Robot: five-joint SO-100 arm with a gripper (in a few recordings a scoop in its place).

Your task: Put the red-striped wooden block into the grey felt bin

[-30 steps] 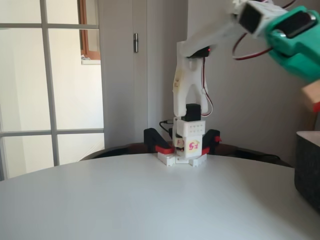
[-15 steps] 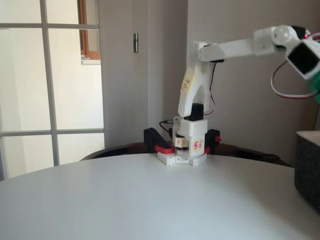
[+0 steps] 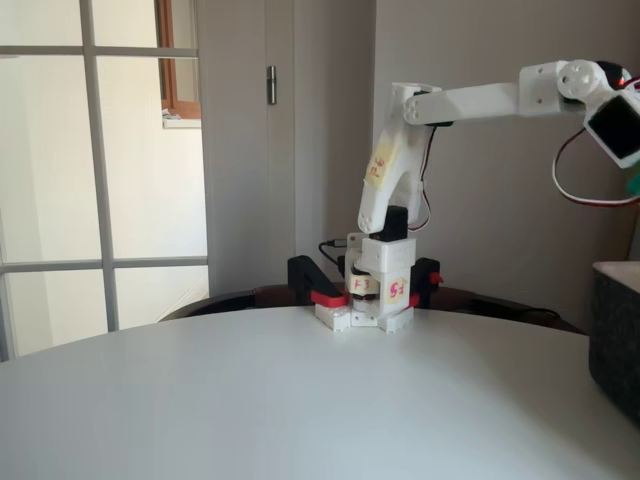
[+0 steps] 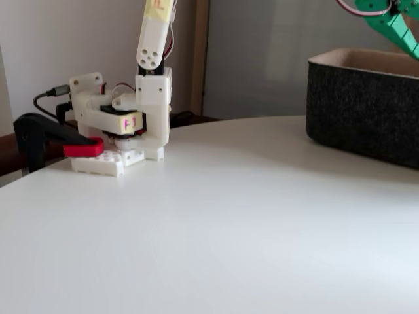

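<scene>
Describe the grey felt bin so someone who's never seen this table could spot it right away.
Start at the round white table and look to the right edge in both fixed views, away from the arm's base. The bin stands there: a big charcoal box with fuzzy upright walls and a paler rim, the sole dark, soft thing on the tabletop.

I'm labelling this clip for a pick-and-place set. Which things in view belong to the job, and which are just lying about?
Belong to the job:
- grey felt bin, at the right edge in both fixed views
- gripper, green, above the bin; its fingertips are cut off by the frame

Just there:
- black and red clamps holding the arm's base
- white table
- window and door behind
</scene>
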